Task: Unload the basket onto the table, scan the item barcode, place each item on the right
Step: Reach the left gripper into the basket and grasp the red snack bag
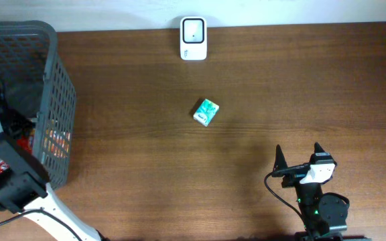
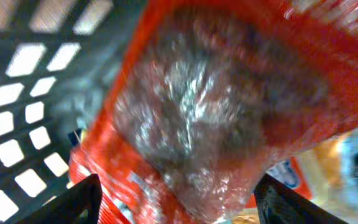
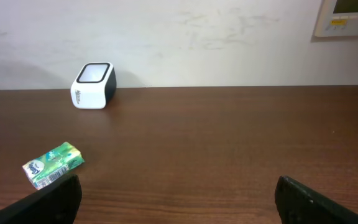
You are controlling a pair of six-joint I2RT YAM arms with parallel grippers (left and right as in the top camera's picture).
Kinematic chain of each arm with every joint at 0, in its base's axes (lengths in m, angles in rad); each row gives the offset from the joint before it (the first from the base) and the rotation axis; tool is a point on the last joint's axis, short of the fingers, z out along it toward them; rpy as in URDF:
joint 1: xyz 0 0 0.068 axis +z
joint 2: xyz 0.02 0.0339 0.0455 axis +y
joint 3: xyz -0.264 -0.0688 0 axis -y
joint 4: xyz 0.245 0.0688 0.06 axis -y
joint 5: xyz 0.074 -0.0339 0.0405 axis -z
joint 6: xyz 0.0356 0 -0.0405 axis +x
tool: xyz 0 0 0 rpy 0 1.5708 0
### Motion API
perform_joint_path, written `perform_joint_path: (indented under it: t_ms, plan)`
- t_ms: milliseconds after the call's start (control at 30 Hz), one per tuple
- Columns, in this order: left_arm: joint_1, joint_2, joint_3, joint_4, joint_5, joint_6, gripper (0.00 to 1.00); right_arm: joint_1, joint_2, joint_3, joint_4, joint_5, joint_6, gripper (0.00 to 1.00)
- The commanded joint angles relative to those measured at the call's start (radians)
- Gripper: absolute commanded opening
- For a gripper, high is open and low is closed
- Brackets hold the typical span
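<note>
Inside basket (image 1: 55,114) walls, left claw (image 2: 182,208)

- table (image 1: 146,167): dark brown, wood grain
- little carton (image 1: 206,112): green and white print
- scanner (image 1: 194,39): white, black sides
- basket (image 1: 52,100): grey, grid mesh
- packet (image 2: 197,124): bright red, shiny see-through middle

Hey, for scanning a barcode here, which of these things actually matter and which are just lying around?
In the job: barcode scanner; red packet in the mesh basket; left gripper, fingers either side of that packet.
Lying about, as far as I can tell: green carton on the table; right gripper, open and holding nothing; wall panel.
</note>
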Motion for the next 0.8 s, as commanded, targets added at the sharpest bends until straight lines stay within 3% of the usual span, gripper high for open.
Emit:
perform_joint_path:
  t_ms: [0, 200, 333, 467, 600, 767]
  plan:
    - [0.006, 0.009, -0.049, 0.001, 0.055, 0.004, 0.66, -0.006, -0.006, -0.009, -0.003, 0.009, 0.0, 0.98]
    - [0.006, 0.009, -0.057, -0.019, 0.09, 0.005, 0.03, -0.006, -0.006, -0.009, -0.003, 0.009, 0.0, 0.98]
    - [0.005, 0.008, 0.076, -0.098, 0.12, 0.005, 0.0, -0.006, -0.006, -0.009, -0.003, 0.008, 0.0, 0.98]
    - [0.005, 0.001, 0.489, -0.293, 0.223, 0.005, 0.0, -0.006, -0.006, -0.009, -0.003, 0.009, 0.0, 0.98]
    - [0.005, -0.079, 0.883, -0.328, 0.508, 0.068, 0.0, -0.006, -0.006, -0.009, -0.003, 0.008, 0.0, 0.98]
    - [0.003, -0.25, 1.033, -0.325, 0.784, 0.069, 0.0, -0.006, -0.006, -0.009, -0.003, 0.009, 0.0, 0.98]
